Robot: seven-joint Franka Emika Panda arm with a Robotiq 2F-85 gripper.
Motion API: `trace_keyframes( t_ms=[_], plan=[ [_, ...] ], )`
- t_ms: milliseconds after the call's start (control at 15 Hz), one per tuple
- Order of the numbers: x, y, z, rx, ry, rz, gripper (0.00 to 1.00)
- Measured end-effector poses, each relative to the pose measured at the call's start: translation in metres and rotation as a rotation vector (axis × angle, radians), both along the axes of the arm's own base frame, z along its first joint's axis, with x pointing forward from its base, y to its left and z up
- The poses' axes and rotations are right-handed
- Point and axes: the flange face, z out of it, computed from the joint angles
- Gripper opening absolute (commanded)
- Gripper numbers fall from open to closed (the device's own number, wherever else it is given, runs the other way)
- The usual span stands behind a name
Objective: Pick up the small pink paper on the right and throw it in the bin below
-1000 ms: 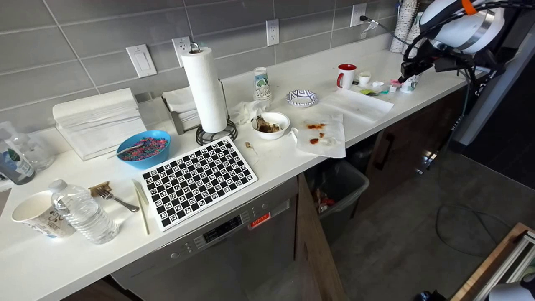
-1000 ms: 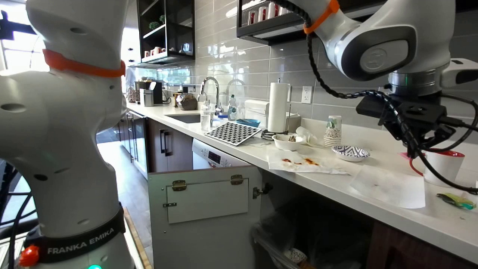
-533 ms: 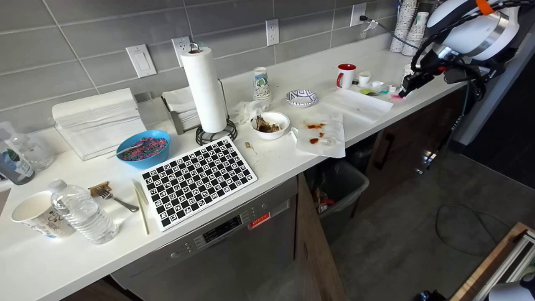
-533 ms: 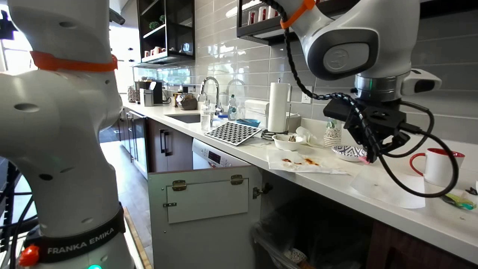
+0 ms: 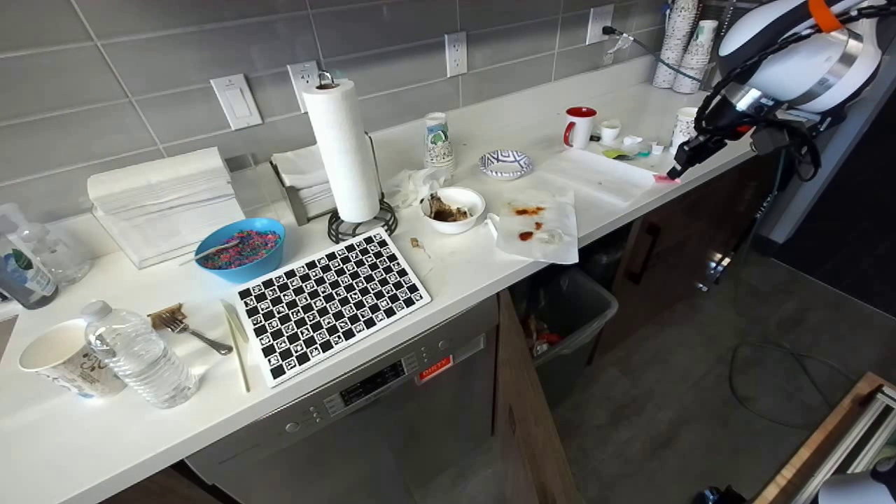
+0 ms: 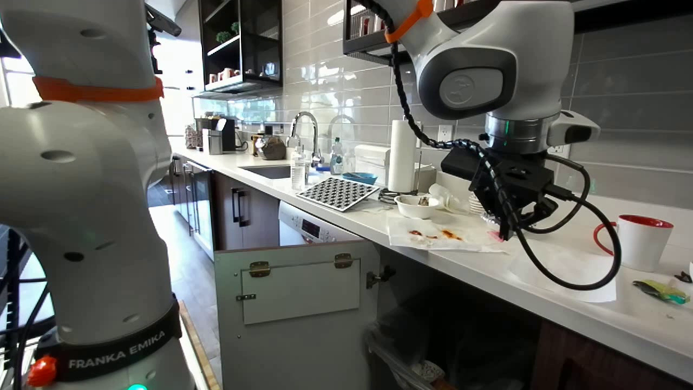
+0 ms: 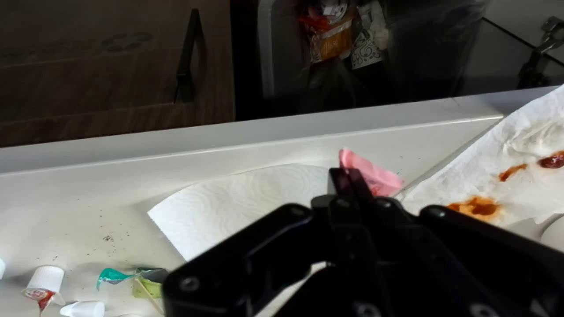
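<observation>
The gripper [image 7: 348, 175] holds the pink paper [image 7: 376, 174] pinched over the counter [image 5: 465, 260]; in an exterior view, the bin [image 5: 586, 306] gapes lower, nearer and left. Seemingly caught by one end only, the paper could snag on the near edge and drop short.

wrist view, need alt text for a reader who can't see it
A black claw grips a small pink paper over a white counter. At the top, beyond the counter's edge, trash sits in a dark bin; a white paper towel lies left of the pink paper, a stained white sheet at right.
</observation>
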Motion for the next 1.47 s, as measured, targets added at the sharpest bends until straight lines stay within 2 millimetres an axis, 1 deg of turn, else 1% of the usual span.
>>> trace_keyframes(
  t_ms=[200, 333, 400, 467, 600, 733, 867, 1000, 1067, 1200, 1467],
  plan=[
    [0.000, -0.001, 0.000, 0.000, 0.000, 0.000, 0.03],
    [0.000, -0.001, 0.000, -0.001, 0.000, 0.000, 0.01],
    [0.001, 0.001, 0.000, -0.001, 0.000, 0.004, 0.01],
    [0.005, 0.007, -0.001, -0.002, 0.001, 0.014, 0.01],
    [0.019, 0.032, -0.008, -0.010, 0.002, 0.060, 0.01],
    [0.036, 0.067, -0.016, -0.027, -0.002, 0.126, 0.01],
    [0.049, 0.102, -0.023, -0.045, -0.009, 0.192, 0.01],
    [0.056, 0.128, -0.032, -0.066, -0.016, 0.259, 0.01],
    [0.056, 0.136, -0.037, -0.073, -0.014, 0.293, 0.01],
    [0.051, 0.141, -0.047, -0.077, -0.010, 0.343, 0.01],
    [0.031, 0.129, -0.059, -0.100, 0.006, 0.398, 0.01]
  ],
)
